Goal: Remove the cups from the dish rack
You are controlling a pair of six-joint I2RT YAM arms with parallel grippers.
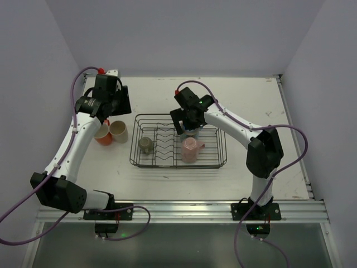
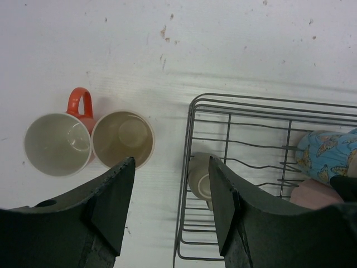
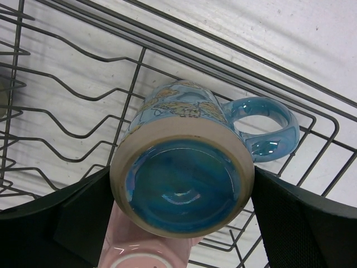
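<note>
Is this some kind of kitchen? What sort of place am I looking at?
Likely a robotics lab test bench, not a kitchen: bare white table inside blank walls, two robot arms bolted to its edge rail, wire dish rack holding mugs.

White table (image 1: 251, 178), matte top, boxed in on three sides by plain pale lavender-grey panels: back wall (image 1: 184, 33), left wall (image 1: 28, 84), right wall (image 1: 329, 72). Aluminium rail (image 1: 184, 210) runs along the near edge, grey-green surface (image 1: 184, 245) below it. Few small brown specks (image 2: 165, 32) on the tabletop. Lighting even and diffuse, shadows soft.
</note>
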